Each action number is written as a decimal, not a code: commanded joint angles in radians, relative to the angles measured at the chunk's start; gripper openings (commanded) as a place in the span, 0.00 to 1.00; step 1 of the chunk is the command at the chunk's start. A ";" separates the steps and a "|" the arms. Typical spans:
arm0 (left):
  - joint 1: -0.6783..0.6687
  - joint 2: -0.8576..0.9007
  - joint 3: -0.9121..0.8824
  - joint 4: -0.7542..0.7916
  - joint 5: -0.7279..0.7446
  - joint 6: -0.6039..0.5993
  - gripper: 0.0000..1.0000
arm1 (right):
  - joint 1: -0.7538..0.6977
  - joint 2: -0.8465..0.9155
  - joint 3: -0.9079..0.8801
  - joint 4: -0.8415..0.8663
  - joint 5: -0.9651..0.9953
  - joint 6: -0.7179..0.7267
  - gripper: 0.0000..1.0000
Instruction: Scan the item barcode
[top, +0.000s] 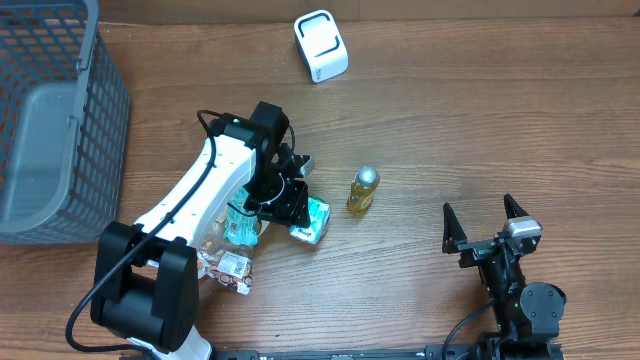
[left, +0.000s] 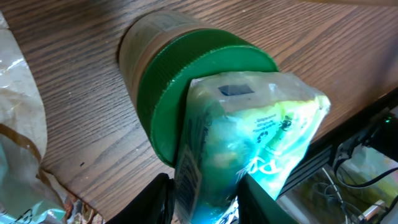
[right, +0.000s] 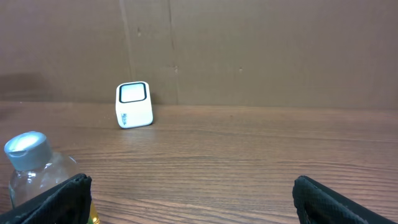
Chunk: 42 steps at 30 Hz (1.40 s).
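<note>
A teal-green packet (left: 249, 137) with small print on its side stands between the fingers (left: 152, 202) of my left gripper (left: 205, 199), which press on both of its sides. From overhead the packet (top: 312, 220) lies just left of the table's middle, under the left gripper (top: 288, 200). The white barcode scanner (top: 321, 45) stands at the far edge and shows in the right wrist view as a scanner (right: 134, 104) facing me. My right gripper (top: 490, 225) rests open at the near right, nothing between its fingers (right: 193, 199).
A green-lidded jar (left: 186, 81) stands upright right behind the packet. A small bottle (top: 363, 190) of yellow liquid with a silver cap stands beside it. Clear wrappers (top: 228, 268) lie by the left arm. A grey mesh basket (top: 50, 120) fills the far left.
</note>
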 joint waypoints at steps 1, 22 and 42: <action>-0.007 0.013 -0.013 0.005 -0.005 0.015 0.32 | -0.006 -0.012 -0.011 0.004 0.004 -0.005 1.00; -0.006 0.013 -0.010 0.004 0.069 -0.045 0.04 | -0.006 -0.012 -0.011 0.004 0.004 -0.005 1.00; -0.004 0.012 0.417 -0.190 -0.228 -0.085 0.04 | -0.006 -0.012 -0.011 0.004 0.004 -0.005 1.00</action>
